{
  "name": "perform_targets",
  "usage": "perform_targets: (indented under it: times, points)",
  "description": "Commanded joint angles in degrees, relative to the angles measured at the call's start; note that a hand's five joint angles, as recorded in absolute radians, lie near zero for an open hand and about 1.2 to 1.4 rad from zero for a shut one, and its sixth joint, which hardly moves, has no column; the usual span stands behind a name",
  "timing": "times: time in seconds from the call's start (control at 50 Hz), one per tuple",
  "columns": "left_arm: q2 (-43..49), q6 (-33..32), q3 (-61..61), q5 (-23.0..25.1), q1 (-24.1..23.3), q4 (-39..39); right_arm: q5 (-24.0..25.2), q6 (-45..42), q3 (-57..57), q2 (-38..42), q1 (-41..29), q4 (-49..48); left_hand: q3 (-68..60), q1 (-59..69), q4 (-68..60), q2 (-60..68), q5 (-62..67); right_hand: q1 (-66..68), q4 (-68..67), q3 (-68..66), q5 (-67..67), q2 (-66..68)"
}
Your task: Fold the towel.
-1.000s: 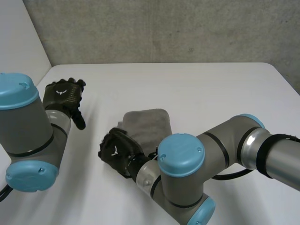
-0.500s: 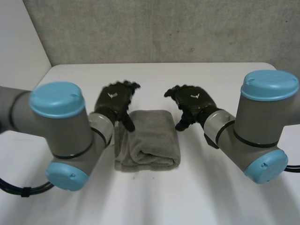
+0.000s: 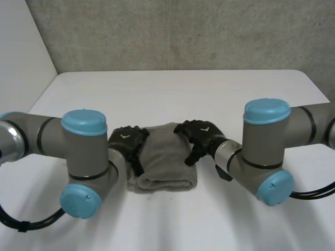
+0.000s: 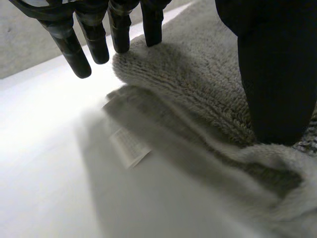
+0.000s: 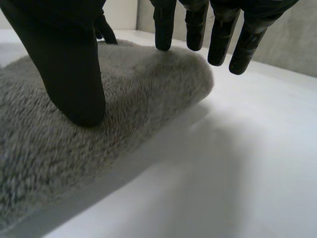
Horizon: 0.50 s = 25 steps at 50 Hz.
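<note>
A grey towel lies folded into a thick rectangle in the middle of the white table. My left hand rests on the towel's left edge and is open. In the left wrist view its thumb presses into the pile of the towel while the straight fingers hover past the far corner. My right hand is on the towel's right edge, also open. In the right wrist view its thumb sits on the towel, with the fingers above the far corner.
A white label pokes out from under the towel beside my left hand. A grey wall runs behind the table. Both arms bend in low at the towel's two sides.
A second ago the right hand was at the towel's near-left and the left hand far off left. Both then hovered behind the towel and have now come down onto its sides.
</note>
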<state>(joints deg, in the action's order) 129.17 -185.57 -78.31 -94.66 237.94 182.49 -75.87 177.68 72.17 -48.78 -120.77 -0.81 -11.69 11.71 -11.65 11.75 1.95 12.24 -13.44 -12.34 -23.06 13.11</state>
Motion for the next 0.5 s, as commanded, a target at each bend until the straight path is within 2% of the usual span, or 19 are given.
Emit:
perform_targets:
  times: [0.02, 0.14, 0.18, 0.24, 0.28, 0.3, 0.34, 0.4, 0.44, 0.46, 0.5]
  points:
    - [-0.5, -2.5, -1.2, 0.0, 1.9, -0.1, -0.3, -0.5, -2.0, 2.8, -2.0, 0.5, -1.9, 1.9, -1.9, 1.8, 1.6, -1.3, 2.5, 1.4, 22.1, -2.2]
    - [-2.7, -2.0, -0.3, 0.1, 0.9, -0.1, -0.5, -0.5, -2.4, -1.0, -1.6, 0.5, -1.9, 1.9, -1.9, 1.8, 1.6, -1.1, 2.3, 1.2, 22.0, -2.0]
    - [-4.1, -2.0, 0.0, 0.2, 0.2, -0.1, -0.9, -0.6, -2.3, -6.3, 0.1, 0.5, -1.7, 1.7, -1.8, 1.7, 1.5, -1.1, 2.3, 1.2, 22.0, -2.0]
    - [-7.4, -2.0, 1.2, 0.2, -0.5, -0.3, -1.6, -0.7, -2.3, -9.3, 1.7, 0.5, -1.6, 1.5, -1.6, 1.5, 1.3, -1.3, 2.5, 1.4, 22.1, -2.2]
    - [-12.7, -1.9, 2.8, 0.1, -0.5, -1.2, -4.3, -0.6, -2.4, -15.6, 4.5, 0.5, -1.6, 1.5, -1.6, 1.5, 1.3, -1.3, 2.5, 1.4, 22.1, -2.2]
    - [-12.7, -1.9, 2.8, 0.1, -0.5, -1.2, -4.3, -0.6, -2.4, -15.6, 4.5, 0.5, -1.6, 1.5, -1.6, 1.5, 1.3, -1.3, 2.5, 1.4, 22.1, -2.2]
    - [-18.8, -1.5, 4.6, 0.1, 0.2, -2.7, -8.6, -0.8, -2.6, -22.0, 7.0, 0.5, -1.4, 1.4, -1.4, 1.3, 1.1, -1.5, 2.7, 1.6, 22.3, -2.3]
    - [-21.9, -1.2, 5.6, 0.2, 0.8, -3.4, -10.8, -0.8, -3.1, -24.6, 8.4, 0.5, -1.6, 1.5, -1.6, 1.5, 1.3, -1.7, 2.8, 1.8, 22.5, -2.5]
    - [-27.6, -0.3, 7.5, 0.3, 3.9, -5.4, -13.8, -1.5, -4.0, -28.8, 10.8, 1.7, -1.7, 1.7, -1.8, 1.7, 1.5, -2.2, 3.4, 2.3, 23.1, -3.1]
    - [-27.7, -0.3, 7.5, 0.4, 3.9, -5.4, -13.8, -1.5, -4.0, -28.8, 10.8, 1.7, -1.7, 1.7, -1.8, 1.7, 1.5, -2.2, 3.4, 2.3, 23.1, -3.1]
    - [-31.2, 0.6, 9.5, 0.5, 7.5, -9.3, -14.9, -3.2, -5.5, -31.4, 13.3, 5.1, -1.4, 1.4, -1.4, 1.3, 1.1, -2.2, 3.4, 2.3, 23.1, -3.1]
